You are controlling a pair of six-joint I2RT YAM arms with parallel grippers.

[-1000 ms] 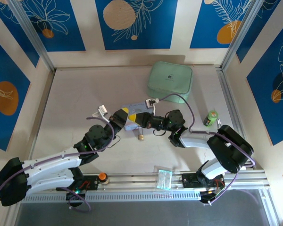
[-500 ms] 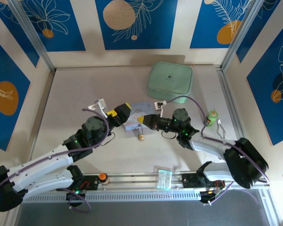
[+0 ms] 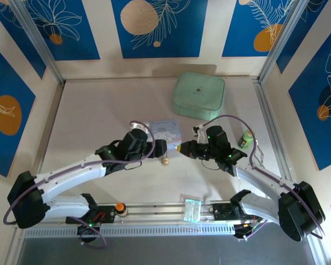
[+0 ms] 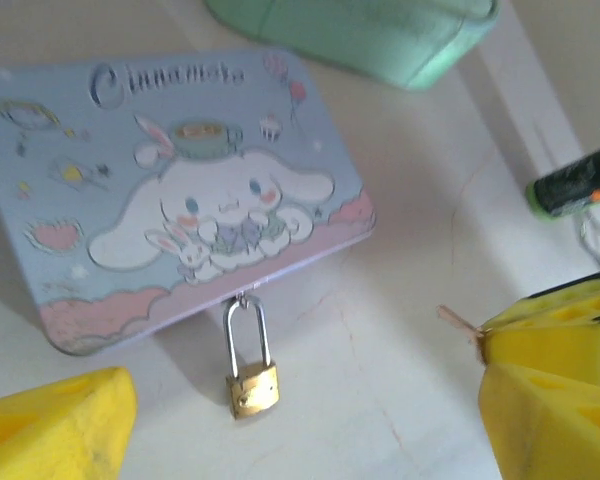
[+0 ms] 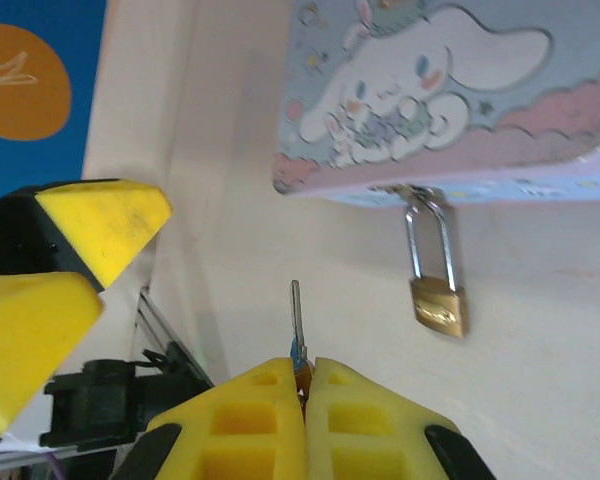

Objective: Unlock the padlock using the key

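Note:
The small brass padlock [image 4: 252, 388] lies on the table, its silver shackle hooked through the hasp of the blue cartoon tin [image 4: 180, 190]. My left gripper [image 4: 315, 425] hovers over it, open, with nothing between its yellow fingers. My right gripper [image 5: 302, 366] is shut on the key [image 5: 296, 318], whose thin silver blade sticks out forward, to the right of the padlock [image 5: 438, 306] and apart from it. In the top view the padlock [image 3: 165, 161] lies just below both grippers, the left gripper [image 3: 162, 149] and the right gripper [image 3: 180, 148] facing each other.
A mint-green pouch [image 3: 198, 95] lies behind the tin [image 3: 166, 130]. A small green bottle [image 3: 246, 138] stands to the right. At the near rail are a clear plastic packet [image 3: 191, 210] and an orange knob [image 3: 119, 207].
My left gripper has opened and moved off the tin, right and nearer, to above the padlock. My right gripper, still holding the key, has drawn back a little to the right.

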